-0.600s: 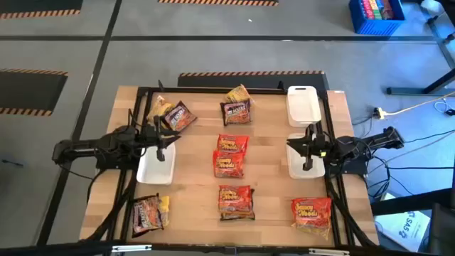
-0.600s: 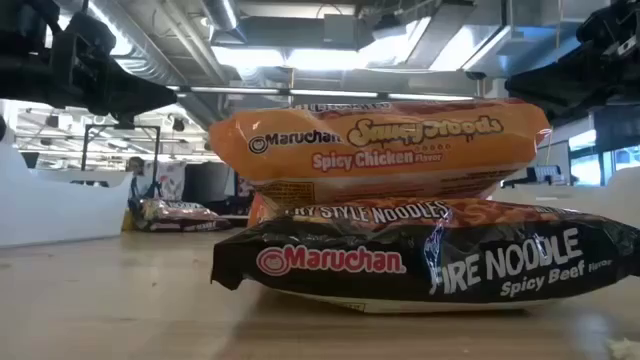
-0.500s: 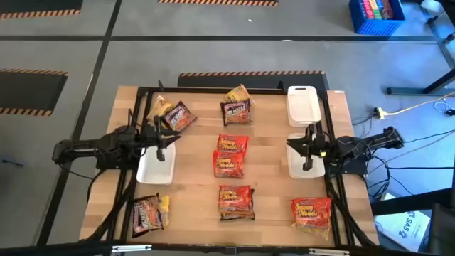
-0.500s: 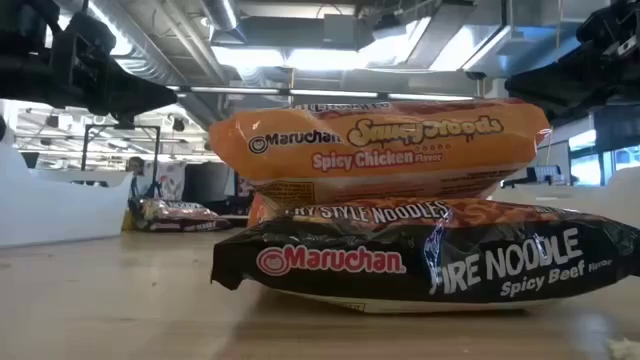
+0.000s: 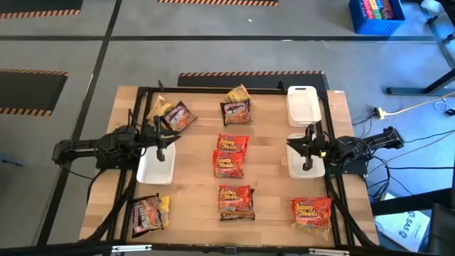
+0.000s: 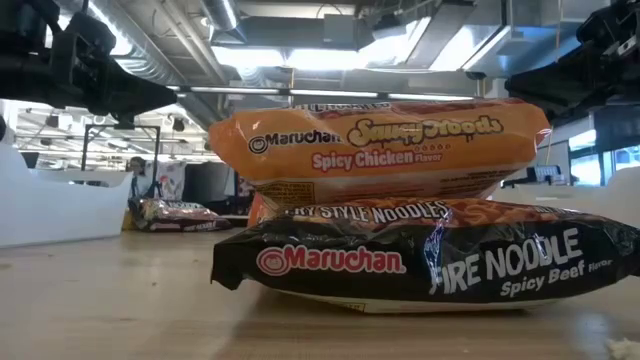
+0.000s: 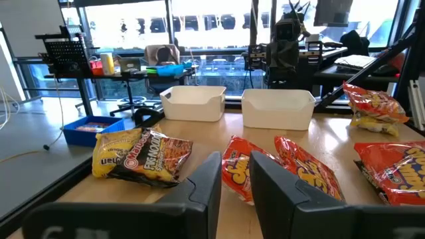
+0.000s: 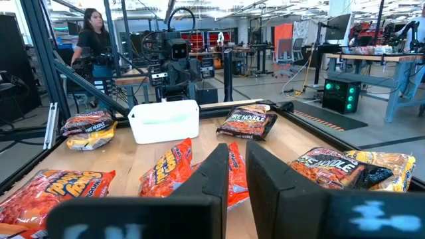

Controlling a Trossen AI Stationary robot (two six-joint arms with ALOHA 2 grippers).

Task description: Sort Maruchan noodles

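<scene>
Nothing has moved since the earlier frames: both arms hang where they were. The left gripper (image 5: 161,141) hovers over a white tray (image 5: 156,169) at the bench's left side, jaws nearly together, pinching nothing; the right gripper (image 5: 309,148) waits above another tray (image 5: 301,168), jaws pressed together and empty. The Maruchan noodles (image 5: 229,164) lie scattered across the bench (image 5: 270,178), red-orange packets down the middle, dark ones nearer the corners. They look light, crinkly and slippery; a pinch across a narrow edge seems safest.

Overhead looking straight down, low at tabletop level, wrists facing across table (image 5: 192,181)
</scene>
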